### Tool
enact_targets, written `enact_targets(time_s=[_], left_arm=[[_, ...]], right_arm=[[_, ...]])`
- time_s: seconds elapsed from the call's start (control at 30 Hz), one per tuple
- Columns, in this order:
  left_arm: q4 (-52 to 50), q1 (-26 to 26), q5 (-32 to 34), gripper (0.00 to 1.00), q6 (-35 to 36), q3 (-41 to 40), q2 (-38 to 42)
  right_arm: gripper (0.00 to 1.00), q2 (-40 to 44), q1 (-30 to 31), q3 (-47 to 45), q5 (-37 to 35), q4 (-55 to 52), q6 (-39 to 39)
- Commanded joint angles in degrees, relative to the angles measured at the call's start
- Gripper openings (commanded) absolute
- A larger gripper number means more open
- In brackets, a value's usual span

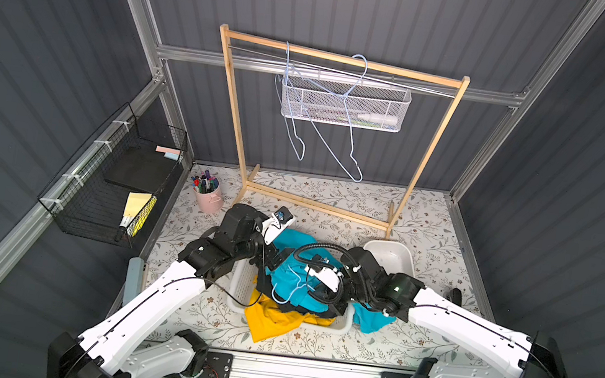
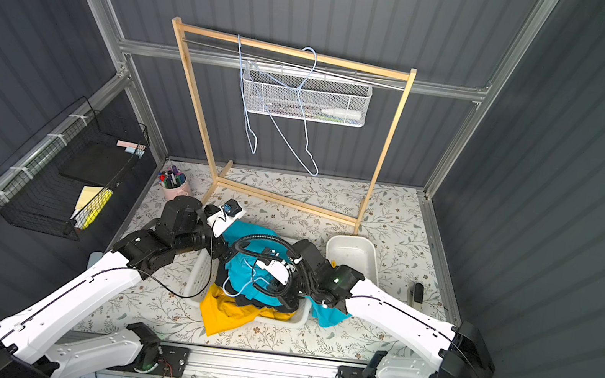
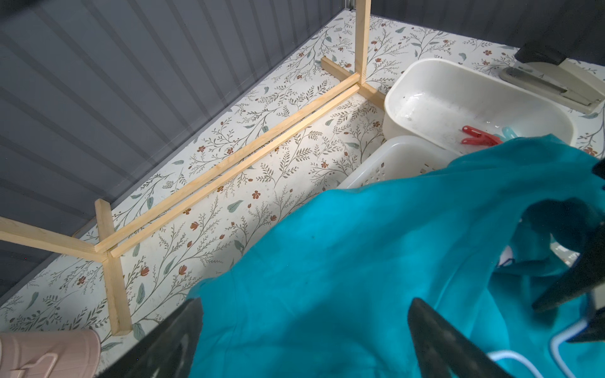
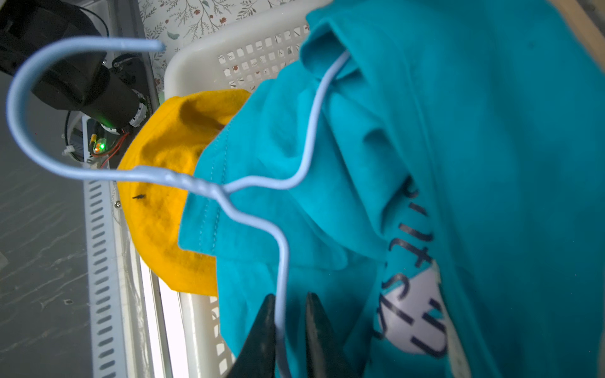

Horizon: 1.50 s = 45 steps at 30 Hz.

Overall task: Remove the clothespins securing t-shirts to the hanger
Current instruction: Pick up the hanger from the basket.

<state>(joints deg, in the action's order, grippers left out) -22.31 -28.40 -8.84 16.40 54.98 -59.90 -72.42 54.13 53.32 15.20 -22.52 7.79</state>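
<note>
- Two clothespins show in my left wrist view: a red plastic clothespin [image 3: 479,137] and, just beside it, a light blue plastic clothespin [image 3: 509,132]. Both lie loose in the white oval plastic tub [image 3: 425,75], with their near ends hidden by cloth.
- That tub stands by the far right corner of the white perforated plastic basket [image 1: 242,282], apart from both my grippers.
- The teal cloth t-shirt with dark lettering [image 4: 491,163] is heaped over the basket. The mustard-yellow cloth t-shirt [image 1: 274,320] spills from under it over the basket's near rim onto the flowered table top [image 1: 428,224].
- The light blue wire hanger [image 4: 281,248] lies on the teal shirt, one arm of it running under a fold of the cloth, its hook free in the air.
- My right gripper [image 4: 289,296] sits over the teal shirt with the hanger's wire between its jaws. They are drawn close, one finger against the wire and a sliver of teal on the other side — whether the wire is clamped I cannot tell.
- My left gripper [image 3: 306,304] is spread wide at the left side of the heap — teal cloth lies between its fingers, nothing pinched.
</note>
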Motion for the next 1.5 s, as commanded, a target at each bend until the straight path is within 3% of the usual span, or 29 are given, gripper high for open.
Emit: enact_targets(time_s=[0.0,0.1,0.2,0.37,0.6,0.93,1.17,1.47], left_arm=[[1.5,0.2,1.9,1.0,-3.4,-0.4,0.9],[1.2,0.3,7.0,1.0,-5.5,0.1,1.0],[3.3,0.3,19.0,1.0,-10.1,-0.9,2.2],[3.8,0.3,22.7,1.0,-11.4,-0.8,2.3],[-5.0,0.4,36.1,1.0,-16.3,6.1,-1.5],[-7.8,3.0,30.6,1.0,-12.0,6.9,0.3],[-12.3,4.1,24.6,1.0,-9.8,8.4,-1.8],[-12.4,4.2,12.6,1.0,-1.0,6.9,-1.4]], right_arm=[[0.11,1.6,0.3,1.8,-0.3,-0.7,-0.1],[0.01,4.8,0.3,1.8,-1.2,-0.5,-0.1],[0.0,8.4,0.4,1.5,-3.0,-0.3,-0.1],[0.0,16.1,0.3,-1.8,-5.3,3.3,-0.6],[0.0,24.6,-0.2,-5.6,-6.6,5.4,-0.8],[0.0,29.4,-4.2,-6.7,-2.1,5.1,-4.6],[0.0,31.9,-11.1,-8.6,7.3,9.1,-9.4],[0.0,33.2,-13.6,-9.1,9.5,9.3,-10.5]])
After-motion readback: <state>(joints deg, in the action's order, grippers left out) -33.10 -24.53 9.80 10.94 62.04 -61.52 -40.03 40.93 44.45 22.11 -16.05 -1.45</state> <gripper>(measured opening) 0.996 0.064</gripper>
